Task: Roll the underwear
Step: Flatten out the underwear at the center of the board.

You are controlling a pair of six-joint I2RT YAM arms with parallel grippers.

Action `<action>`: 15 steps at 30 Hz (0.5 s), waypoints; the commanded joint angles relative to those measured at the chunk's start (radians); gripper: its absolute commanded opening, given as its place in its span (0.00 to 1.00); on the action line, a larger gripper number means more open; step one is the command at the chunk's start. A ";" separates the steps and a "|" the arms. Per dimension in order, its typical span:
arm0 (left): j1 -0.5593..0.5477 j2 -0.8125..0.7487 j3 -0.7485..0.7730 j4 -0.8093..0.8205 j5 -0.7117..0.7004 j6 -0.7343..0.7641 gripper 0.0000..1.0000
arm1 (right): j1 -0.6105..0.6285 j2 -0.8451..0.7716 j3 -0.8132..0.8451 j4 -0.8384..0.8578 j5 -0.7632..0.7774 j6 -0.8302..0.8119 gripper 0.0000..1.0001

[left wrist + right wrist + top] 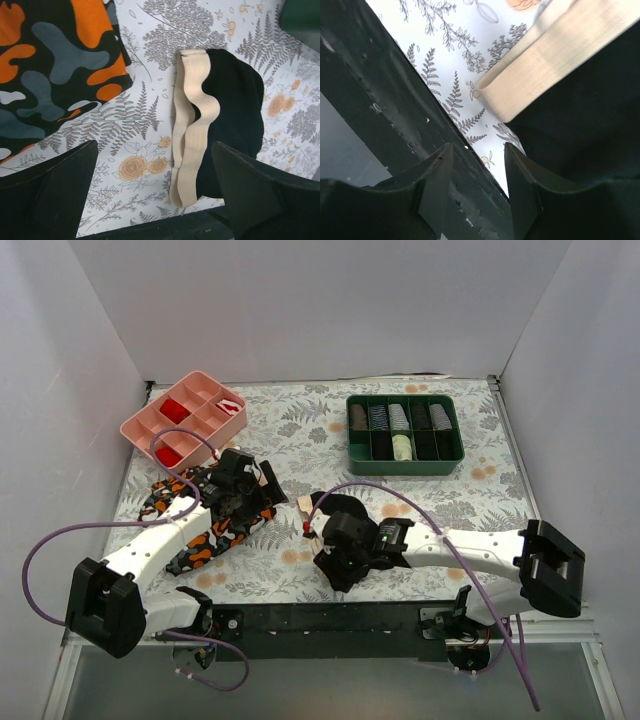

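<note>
One pair of underwear (pixel 235 110), black with a cream waistband, lies on the worktop (pixel 150 90) right of the patterned cloth (pixel 50 75), the right pincer (pixel 477 150) farther from that cloth, part-open and gripping nothing, the left pincer (pixel 154 150) just off its right edge, spread wide and empty.

The underwear (pixel 235 100) lies right of the patterned cloth (pixel 50 65).

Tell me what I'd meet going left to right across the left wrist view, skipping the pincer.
Orange and black patterned cloth → underwear's cream waistband → underwear's black fabric → dark green tray corner.
</note>
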 commanded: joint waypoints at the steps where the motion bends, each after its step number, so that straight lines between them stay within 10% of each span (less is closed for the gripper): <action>1: 0.004 -0.037 0.047 -0.017 0.028 0.015 0.98 | 0.035 0.050 0.048 0.038 0.018 -0.062 0.55; 15: 0.035 -0.066 0.024 -0.021 0.027 0.026 0.98 | 0.042 0.210 0.146 0.075 0.078 -0.131 0.59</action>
